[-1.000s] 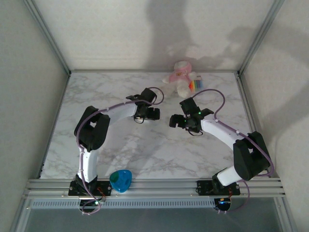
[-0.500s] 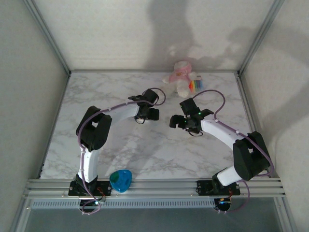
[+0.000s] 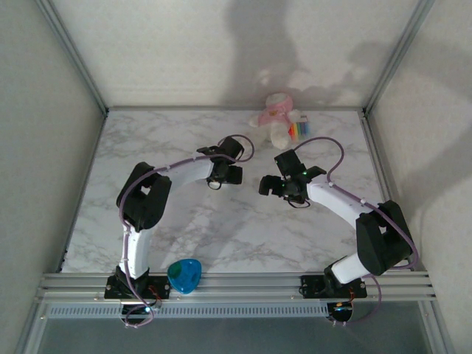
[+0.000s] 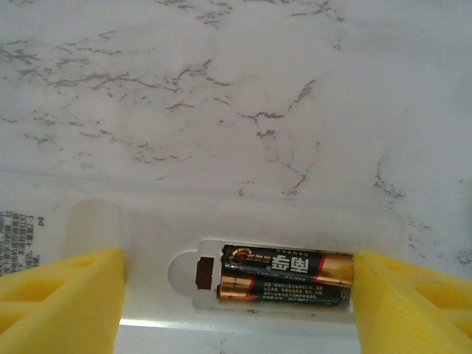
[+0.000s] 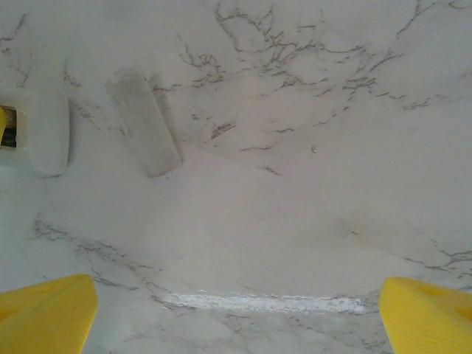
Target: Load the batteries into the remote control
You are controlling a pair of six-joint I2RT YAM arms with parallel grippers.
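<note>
In the top view the left arm has barely moved since a second ago, while the right arm sits as before. In the left wrist view the left jaws stand open, yellow pads in the lower corners, gripping nothing. Between the pads the remote control lies back-up on the worktop. Its open battery compartment holds both batteries side by side. The right wrist view adds the loose cover at upper left, just beside the remote's end. The right jaws are wide open and empty.
</note>
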